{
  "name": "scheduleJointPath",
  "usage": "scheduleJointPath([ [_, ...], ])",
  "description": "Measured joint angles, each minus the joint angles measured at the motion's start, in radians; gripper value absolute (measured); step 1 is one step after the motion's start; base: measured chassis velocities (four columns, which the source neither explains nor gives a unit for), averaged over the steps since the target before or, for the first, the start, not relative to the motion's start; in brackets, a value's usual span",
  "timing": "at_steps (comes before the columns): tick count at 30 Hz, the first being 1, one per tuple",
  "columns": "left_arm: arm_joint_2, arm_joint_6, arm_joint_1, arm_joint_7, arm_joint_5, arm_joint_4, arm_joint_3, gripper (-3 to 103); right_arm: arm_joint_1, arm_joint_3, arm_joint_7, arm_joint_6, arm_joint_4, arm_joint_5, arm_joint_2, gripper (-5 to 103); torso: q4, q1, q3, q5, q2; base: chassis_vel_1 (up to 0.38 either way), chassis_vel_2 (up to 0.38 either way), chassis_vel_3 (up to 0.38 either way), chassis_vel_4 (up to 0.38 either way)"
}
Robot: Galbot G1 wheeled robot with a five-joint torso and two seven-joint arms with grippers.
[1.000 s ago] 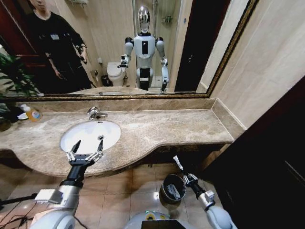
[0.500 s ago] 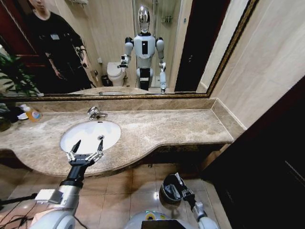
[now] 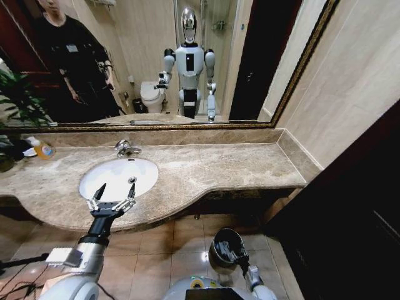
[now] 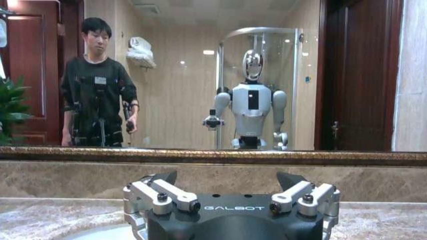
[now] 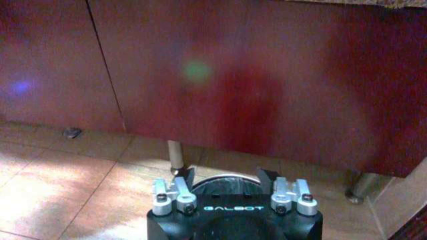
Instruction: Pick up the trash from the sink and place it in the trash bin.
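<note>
The white oval sink [image 3: 119, 172] sits in the beige marble countertop [image 3: 212, 165]. My left gripper [image 3: 117, 187] hovers open over the basin's front rim, with nothing between its fingers; the left wrist view shows it [image 4: 227, 177] facing the mirror. The trash is out of view. Down on the tiled floor stands the small dark trash bin [image 3: 222, 240]. My right gripper [image 3: 235, 252] hangs low over the bin's near side. In the right wrist view its [image 5: 228, 174] fingers stand open and empty, with the bin's shiny rim [image 5: 230, 181] just beyond them.
A chrome faucet [image 3: 125, 148] stands behind the basin. An orange-yellow bottle [image 3: 42, 149] and a plant [image 3: 15, 103] are at the counter's far left. Dark red cabinet fronts [image 5: 220, 85] run under the counter behind the bin. A dark panel [image 3: 356, 212] closes the right side.
My right arm has dropped from above the bin to its rim. The long white strip it held a second ago no longer shows. The left arm has not moved.
</note>
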Motion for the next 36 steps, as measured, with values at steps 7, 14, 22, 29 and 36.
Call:
scheduleJointPath([
  [7,0.0,0.0,0.0,0.0,0.0,0.0,0.0,100,-0.004,0.001,0.005,-0.002,0.009,0.001,-0.003,91,0.0,0.0,0.0,0.0,0.0,0.0,0.0,0.0,0.0],
  [14,0.0,0.0,0.0,0.0,0.0,0.0,0.0,100,-0.013,0.001,0.024,-0.007,0.031,0.007,-0.003,100,0.0,0.0,0.0,0.0,0.0,0.0,0.0,0.0,0.0],
  [22,0.0,0.0,0.0,0.0,0.0,0.0,0.0,100,-0.037,0.001,0.025,-0.035,0.101,0.025,0.0,100,0.0,0.0,0.0,0.0002,0.0,0.0,0.0,0.0,0.0],
  [29,0.0,0.0,0.0,0.0,0.0,0.0,0.0,100,-0.131,0.021,0.004,-0.161,0.37,0.181,-0.048,100,0.0,0.0,0.0,0.0002,0.0,0.0,0.0,0.0,0.0],
  [36,0.0,0.0,0.0,0.0,0.0,0.0,0.0,100,-0.251,0.073,0.076,-0.229,0.7,0.299,-0.109,100,-0.0001,0.0,0.0,0.0002,0.0,0.0,0.0,0.0,0.0],
])
